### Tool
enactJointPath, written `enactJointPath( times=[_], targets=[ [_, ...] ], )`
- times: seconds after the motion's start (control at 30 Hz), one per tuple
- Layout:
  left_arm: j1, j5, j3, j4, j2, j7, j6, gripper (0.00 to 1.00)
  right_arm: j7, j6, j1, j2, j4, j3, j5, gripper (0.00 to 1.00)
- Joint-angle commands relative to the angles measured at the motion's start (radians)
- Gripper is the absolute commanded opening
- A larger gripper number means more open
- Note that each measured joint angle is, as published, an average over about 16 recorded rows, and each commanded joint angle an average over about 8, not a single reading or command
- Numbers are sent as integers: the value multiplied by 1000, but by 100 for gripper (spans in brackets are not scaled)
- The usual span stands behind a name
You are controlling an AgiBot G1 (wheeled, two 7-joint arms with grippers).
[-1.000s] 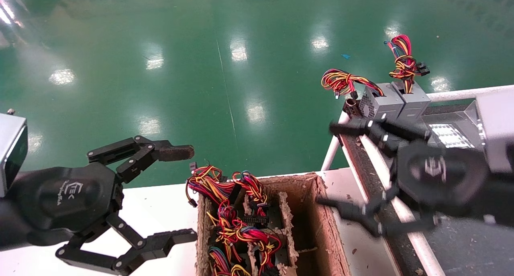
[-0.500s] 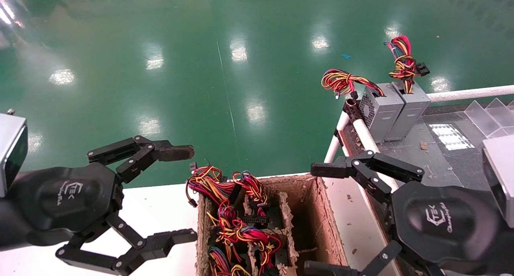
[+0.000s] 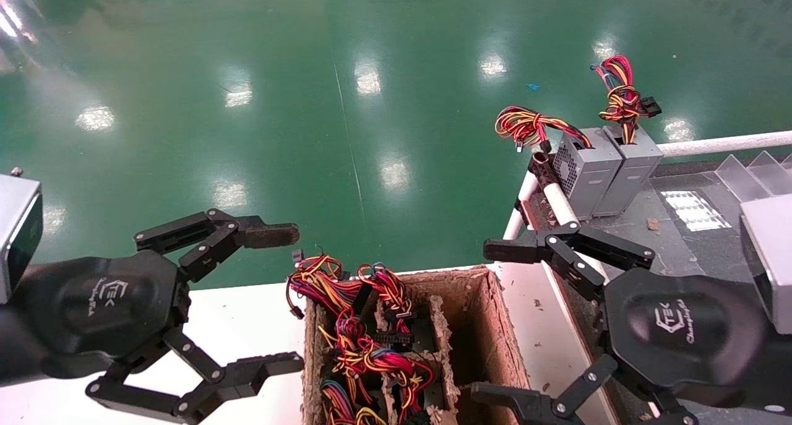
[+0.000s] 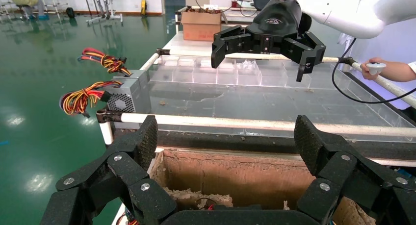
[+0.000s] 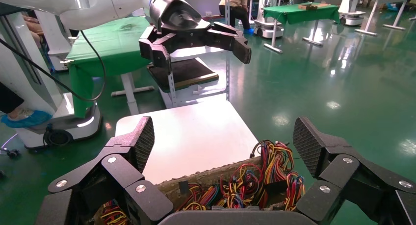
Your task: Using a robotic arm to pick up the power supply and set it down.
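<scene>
1. Grey metal marks the power supply (image 3: 632, 162): a small plain box standing upright at the far end of the dark tabletop (image 3: 687, 245) on the robot's right, with a tall bunch of red, yellow and blue wires rising from its top. It touches a second grey box with a vented side (image 3: 585, 168).
2. Nothing grips either box.
3. At the near right, the right gripper (image 3: 510, 326) hangs over the right edge of the cardboard box (image 3: 489, 344), well apart from the power supply. Its jaws are spread wide and hold nothing.
4. The left gripper (image 3: 281, 301) hovers above the white tabletop (image 3: 247, 323) just left of the cardboard box, jaws likewise spread and empty; it looks parked.
5. More bundled wires (image 3: 356, 326) fill the left compartments of the cardboard box; its right compartment looks empty.
6. Judging by this layout, the power supply is already set down on the right tabletop and the arm stands clear of it.
7. A further cycle would call for lowering the open jaws into the cardboard box, between the tangled wires, onto the body of a unit there.
</scene>
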Motion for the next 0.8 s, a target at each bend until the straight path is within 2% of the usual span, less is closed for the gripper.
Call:
enactJointPath(
  times=[0.03,0.8],
  targets=[
    [0,0,0,0,0,0,0,100,0,0,1,0,-2,0,-1,100],
    [0,0,0,0,0,0,0,100,-2,3,5,-2,-8,-1,-5,100]
  ],
)
